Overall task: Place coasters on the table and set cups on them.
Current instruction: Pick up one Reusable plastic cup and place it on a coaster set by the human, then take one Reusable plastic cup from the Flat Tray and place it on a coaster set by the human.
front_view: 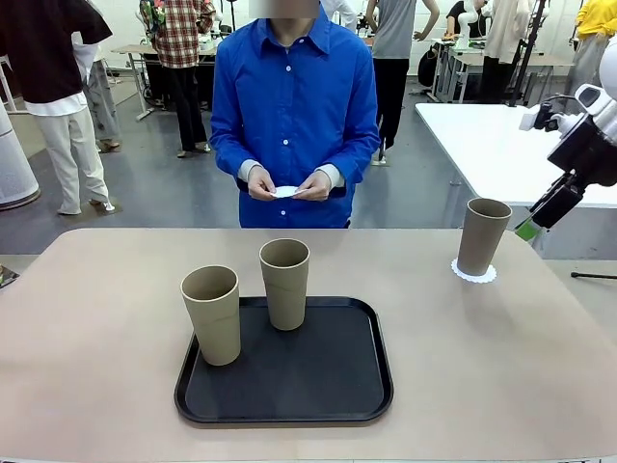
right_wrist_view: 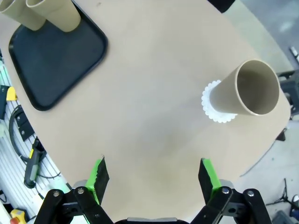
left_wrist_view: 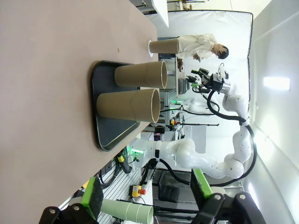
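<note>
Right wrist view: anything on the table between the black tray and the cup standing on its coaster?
Nothing. In the right wrist view the table is bare between the black tray and the cup on its coaster; the front view agrees.

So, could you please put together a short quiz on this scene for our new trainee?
1. Where do the near cup and the middle cup stand?
2. True or false: the right cup stands on a coaster.
3. The person's hands hold: A a cup, B a white coaster, C nothing.
Key: 1 on the black tray; 2 true; 3 B.
</note>
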Motion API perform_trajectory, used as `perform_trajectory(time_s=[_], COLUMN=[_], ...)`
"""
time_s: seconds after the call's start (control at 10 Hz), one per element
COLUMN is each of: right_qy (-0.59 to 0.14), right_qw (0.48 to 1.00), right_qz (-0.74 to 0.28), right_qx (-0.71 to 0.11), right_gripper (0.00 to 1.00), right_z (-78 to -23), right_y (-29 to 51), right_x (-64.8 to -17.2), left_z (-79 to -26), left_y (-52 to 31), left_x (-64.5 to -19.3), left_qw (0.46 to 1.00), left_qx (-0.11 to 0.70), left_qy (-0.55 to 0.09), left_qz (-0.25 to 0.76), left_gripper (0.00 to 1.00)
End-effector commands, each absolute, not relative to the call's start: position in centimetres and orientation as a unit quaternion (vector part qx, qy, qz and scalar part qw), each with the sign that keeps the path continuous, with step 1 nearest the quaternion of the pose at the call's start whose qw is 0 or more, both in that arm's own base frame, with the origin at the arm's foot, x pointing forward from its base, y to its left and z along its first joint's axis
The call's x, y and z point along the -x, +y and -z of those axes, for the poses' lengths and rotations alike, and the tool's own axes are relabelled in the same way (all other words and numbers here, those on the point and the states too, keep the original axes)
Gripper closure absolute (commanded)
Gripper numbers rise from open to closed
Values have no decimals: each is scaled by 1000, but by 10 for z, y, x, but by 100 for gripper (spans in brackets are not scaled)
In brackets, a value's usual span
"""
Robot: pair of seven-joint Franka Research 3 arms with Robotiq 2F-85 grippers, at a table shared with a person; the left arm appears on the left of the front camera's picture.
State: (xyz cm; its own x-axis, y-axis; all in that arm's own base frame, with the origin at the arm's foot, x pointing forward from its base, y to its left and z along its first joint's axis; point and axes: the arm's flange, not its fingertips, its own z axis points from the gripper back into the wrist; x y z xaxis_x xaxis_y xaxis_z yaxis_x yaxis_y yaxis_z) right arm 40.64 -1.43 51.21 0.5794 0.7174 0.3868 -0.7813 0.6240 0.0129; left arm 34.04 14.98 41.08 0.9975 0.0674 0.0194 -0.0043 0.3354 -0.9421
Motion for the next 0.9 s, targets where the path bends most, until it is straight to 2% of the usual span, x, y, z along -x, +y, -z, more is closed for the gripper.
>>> perform_trajectory(time_s=[0.0,0.8], right_qy=[-176,-176], right_qw=[883,883], right_qz=[-427,-427], right_qx=[-83,-83], right_gripper=[0,0], right_z=[-512,-512], right_y=[-15,-15], right_x=[-403,-403], left_z=[-413,-413], left_y=[151,151], left_x=[-339,-339], left_qw=[814,814], left_qx=[580,580], left_qy=[-30,-30], left_qz=[-19,-19], left_gripper=[0,0])
